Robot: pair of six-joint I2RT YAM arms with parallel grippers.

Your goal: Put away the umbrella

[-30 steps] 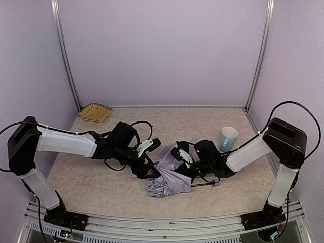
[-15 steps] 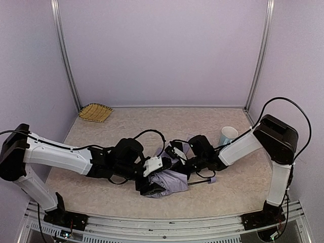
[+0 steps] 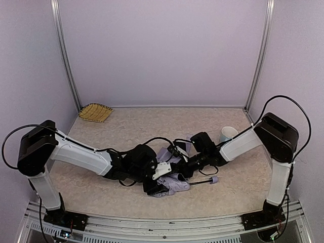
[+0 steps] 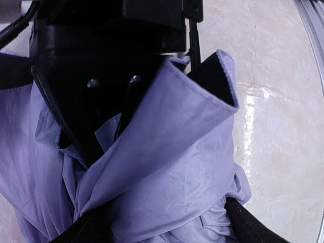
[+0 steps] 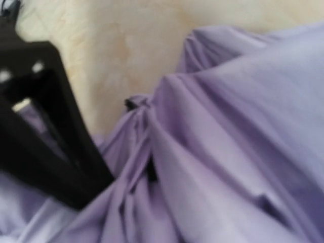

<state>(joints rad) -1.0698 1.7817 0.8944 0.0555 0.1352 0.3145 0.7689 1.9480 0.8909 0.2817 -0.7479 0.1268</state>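
Note:
The umbrella (image 3: pixel 172 183) lies crumpled near the table's front middle, lavender fabric bunched up with black underside showing. Its thin black shaft (image 3: pixel 201 181) runs right to the small lavender handle (image 3: pixel 214 179). My left gripper (image 3: pixel 160 179) presses into the fabric from the left. In the left wrist view (image 4: pixel 169 230) its two black fingers (image 4: pixel 253 228) stand wide apart with a bunch of fabric (image 4: pixel 167 167) between them. My right gripper (image 3: pixel 183 158) is at the far side of the fabric. The right wrist view is mostly fabric (image 5: pixel 228 152) and one of its own fingers shows at the left.
A light-blue cup (image 3: pixel 228 134) stands at the right, just behind my right forearm. A woven basket (image 3: pixel 95 111) sits at the back left corner. Side walls and metal posts close in the table.
My left gripper has moved down into the canopy. The spread fabric is now bunched into a smaller heap. My right gripper has barely moved.

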